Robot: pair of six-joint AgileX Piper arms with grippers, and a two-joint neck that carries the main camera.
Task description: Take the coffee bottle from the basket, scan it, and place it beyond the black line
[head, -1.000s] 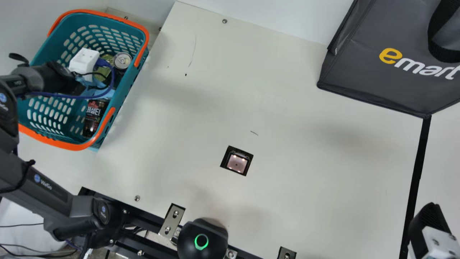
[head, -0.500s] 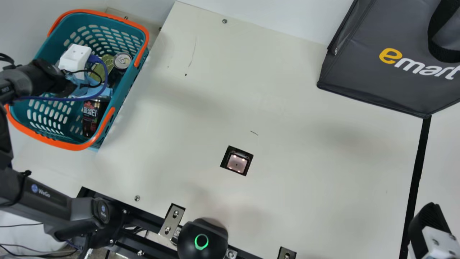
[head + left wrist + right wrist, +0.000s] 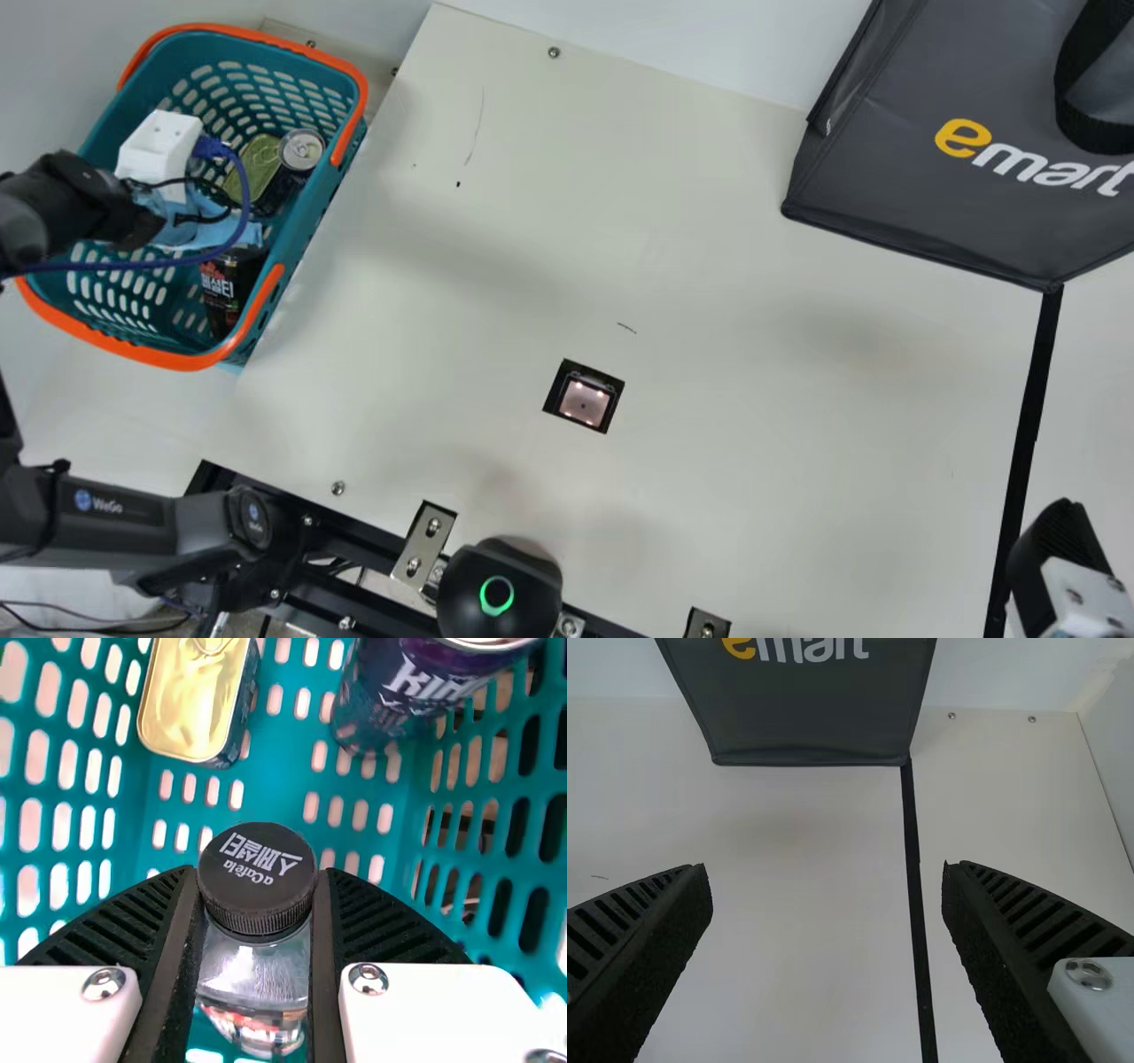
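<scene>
**One basket [image 3: 350,142], one bottle [image 3: 252,966], two cans**

One is a round can [image 3: 302,151] and one is a flat can [image 3: 263,159]. There is one big bag [image 3: 895,168], one black line [image 3: 1028,425], one scanner [image 3: 584,401] and one table [image 3: 753,372]. I count two grippers: one left gripper [image 3: 159,151] and one right gripper [image 3: 1054,558].

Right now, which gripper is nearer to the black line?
Right: the right gripper is by the black line, seen between its open fingers; the left gripper is down in the basket.
</scene>
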